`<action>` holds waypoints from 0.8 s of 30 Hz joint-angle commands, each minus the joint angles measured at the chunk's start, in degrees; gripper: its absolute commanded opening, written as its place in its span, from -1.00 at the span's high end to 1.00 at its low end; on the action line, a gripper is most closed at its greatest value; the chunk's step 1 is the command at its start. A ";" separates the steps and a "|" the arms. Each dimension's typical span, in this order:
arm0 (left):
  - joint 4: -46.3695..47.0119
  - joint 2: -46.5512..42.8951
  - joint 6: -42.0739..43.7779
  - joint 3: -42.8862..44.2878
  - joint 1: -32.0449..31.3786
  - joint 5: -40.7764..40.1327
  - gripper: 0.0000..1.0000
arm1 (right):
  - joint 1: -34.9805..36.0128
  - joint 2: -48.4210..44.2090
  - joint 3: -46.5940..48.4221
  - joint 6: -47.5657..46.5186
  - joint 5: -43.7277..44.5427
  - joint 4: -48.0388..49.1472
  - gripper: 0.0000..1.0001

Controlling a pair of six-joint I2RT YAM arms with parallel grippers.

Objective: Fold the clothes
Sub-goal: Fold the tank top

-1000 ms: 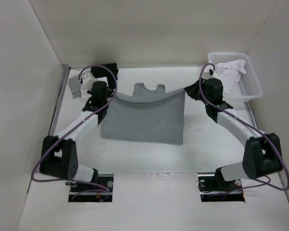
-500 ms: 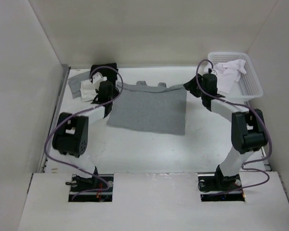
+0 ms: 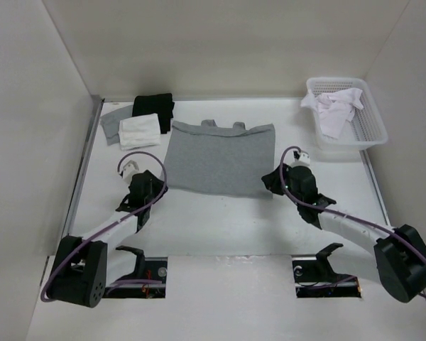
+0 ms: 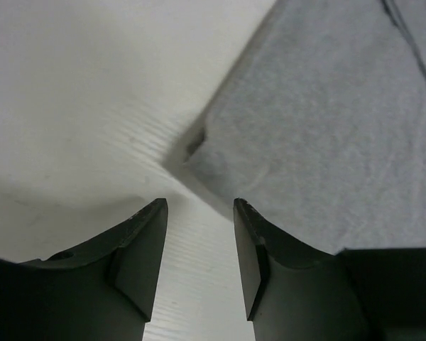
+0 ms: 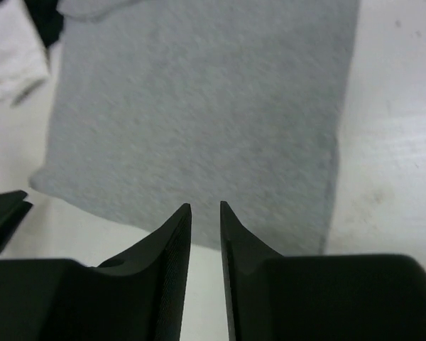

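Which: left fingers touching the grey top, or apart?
Cannot tell. Left wrist view: the grey top runs behind one of the left fingers; neither contact nor gap shows.

The left arm (image 3: 110,224) lies low and reaches forward, a bit to the right. The left tool (image 4: 199,204) has its fingers partly open and holds nothing. The right arm (image 3: 348,224) lies low too and reaches to the left. The right tool (image 5: 206,207) shows only a thin gap and holds nothing.

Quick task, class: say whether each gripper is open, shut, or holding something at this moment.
Left gripper: open, holding nothing.
Right gripper: open by a narrow gap, holding nothing.
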 commanded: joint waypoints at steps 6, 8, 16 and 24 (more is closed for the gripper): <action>7.96 6.02 -3.25 -1.88 6.34 8.18 0.15 | 0.45 -5.75 -7.08 4.18 2.99 2.47 0.11; 10.24 8.75 -3.60 -1.97 6.95 8.71 0.15 | -0.69 -5.23 -8.40 5.67 3.08 2.47 0.07; 15.00 11.84 -5.19 -2.49 8.10 10.82 0.47 | -3.06 -5.14 -10.68 9.63 3.52 2.65 0.04; 16.14 12.28 -5.19 -1.79 9.06 10.12 0.80 | -3.42 -3.21 -11.84 14.64 3.08 1.51 0.04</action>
